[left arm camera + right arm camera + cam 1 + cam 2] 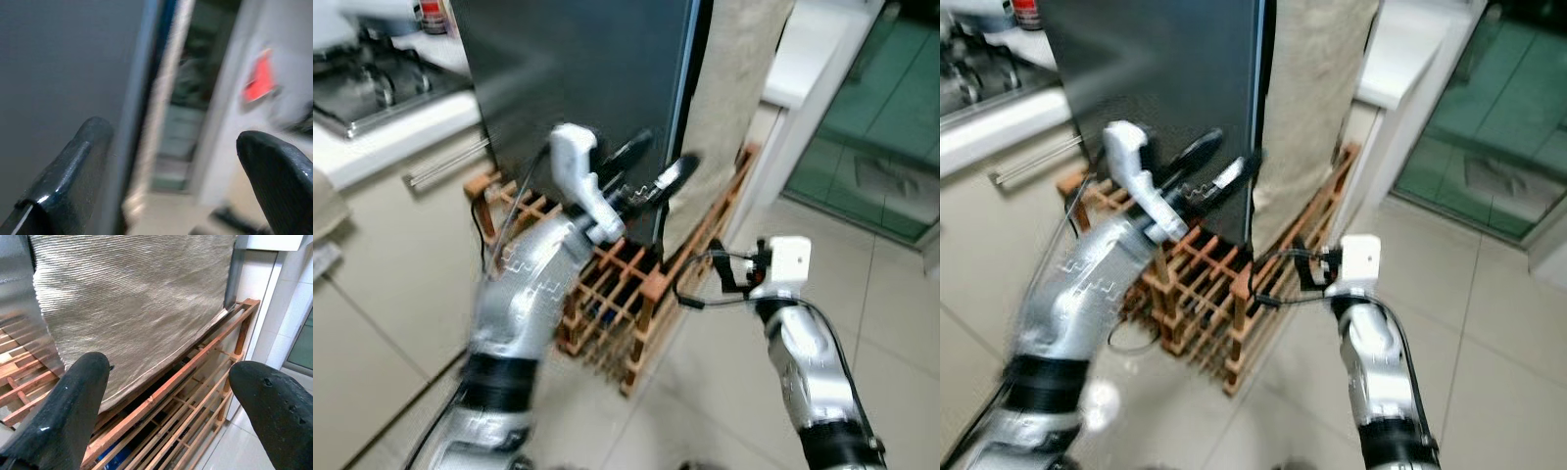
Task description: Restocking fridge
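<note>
The left gripper (658, 168), fingers spread, faces the dark fridge door (578, 78) edge, a narrow gap just beyond. Below it the wooden rack (617, 294) blocks; a beige cloth (734, 88) hangs beside.

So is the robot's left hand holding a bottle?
No, the left gripper is open with nothing between its fingers, reaching toward the edge of the dark fridge door.
</note>
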{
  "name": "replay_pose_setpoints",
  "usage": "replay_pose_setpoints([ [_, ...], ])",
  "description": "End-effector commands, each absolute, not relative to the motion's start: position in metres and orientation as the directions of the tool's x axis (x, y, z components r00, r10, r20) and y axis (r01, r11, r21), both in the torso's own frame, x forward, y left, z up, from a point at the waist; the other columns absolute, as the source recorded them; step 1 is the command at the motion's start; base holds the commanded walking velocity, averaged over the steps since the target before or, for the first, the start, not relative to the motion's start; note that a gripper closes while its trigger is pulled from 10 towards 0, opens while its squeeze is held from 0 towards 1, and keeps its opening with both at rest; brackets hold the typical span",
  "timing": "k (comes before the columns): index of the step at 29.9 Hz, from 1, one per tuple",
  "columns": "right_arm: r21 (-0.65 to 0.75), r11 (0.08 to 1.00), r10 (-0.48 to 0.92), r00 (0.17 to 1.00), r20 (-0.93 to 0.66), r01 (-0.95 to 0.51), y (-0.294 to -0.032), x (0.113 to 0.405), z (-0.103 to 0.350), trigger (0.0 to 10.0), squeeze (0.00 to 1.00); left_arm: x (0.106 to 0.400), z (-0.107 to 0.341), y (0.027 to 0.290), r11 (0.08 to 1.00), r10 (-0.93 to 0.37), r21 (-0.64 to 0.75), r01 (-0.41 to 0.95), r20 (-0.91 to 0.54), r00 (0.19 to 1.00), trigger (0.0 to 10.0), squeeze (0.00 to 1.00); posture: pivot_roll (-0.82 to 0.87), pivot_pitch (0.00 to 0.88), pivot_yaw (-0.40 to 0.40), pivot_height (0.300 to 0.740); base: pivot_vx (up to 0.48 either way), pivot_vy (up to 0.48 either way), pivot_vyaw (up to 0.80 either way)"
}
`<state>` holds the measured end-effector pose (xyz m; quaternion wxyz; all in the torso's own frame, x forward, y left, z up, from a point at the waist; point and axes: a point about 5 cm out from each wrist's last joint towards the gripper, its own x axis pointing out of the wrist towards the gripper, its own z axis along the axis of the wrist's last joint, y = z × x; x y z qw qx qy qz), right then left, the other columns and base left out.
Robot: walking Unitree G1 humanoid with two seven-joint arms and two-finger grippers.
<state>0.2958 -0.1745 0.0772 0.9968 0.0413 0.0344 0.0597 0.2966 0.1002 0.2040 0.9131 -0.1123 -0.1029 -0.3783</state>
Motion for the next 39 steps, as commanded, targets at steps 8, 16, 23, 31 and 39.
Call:
replay_pose_setpoints([
  [8,0.089,0.985,0.148,0.988,-0.039,-0.145,-0.161,0.306,0.081,10.0,0.0,0.312,0.13,0.151,0.973,-0.119,0.195,0.126,-0.048,0.992,10.0,0.0,-0.02,0.0,0.0,0.735,0.0,0.0,0.18],
  [16,0.101,0.986,0.135,0.991,-0.005,-0.134,-0.164,0.312,0.088,10.0,0.0,0.316,0.136,0.154,0.993,0.005,0.115,-0.006,0.011,1.0,10.0,0.0,-0.03,0.0,-0.011,0.735,0.0,0.0,0.69],
  [23,0.116,0.977,0.176,0.984,0.031,-0.179,-0.157,0.316,0.095,10.0,0.0,0.321,0.134,0.15,0.993,0.045,0.107,-0.047,0.024,0.999,10.0,0.0,-0.04,0.0,-0.008,0.735,0.0,0.0,0.62],
  [31,0.127,0.973,0.188,0.981,0.034,-0.191,-0.156,0.316,0.095,10.0,0.0,0.324,0.133,0.15,0.993,0.058,0.1,-0.059,0.021,0.998,10.0,0.0,-0.04,0.0,-0.007,0.735,0.0,0.0,0.59],
  [39,0.124,0.973,0.188,0.981,0.053,-0.193,-0.157,0.321,0.101,10.0,0.0,0.325,0.132,0.15,0.99,0.071,0.117,-0.073,0.021,0.997,10.0,0.0,-0.04,0.0,-0.009,0.735,0.0,0.0,0.57],
])
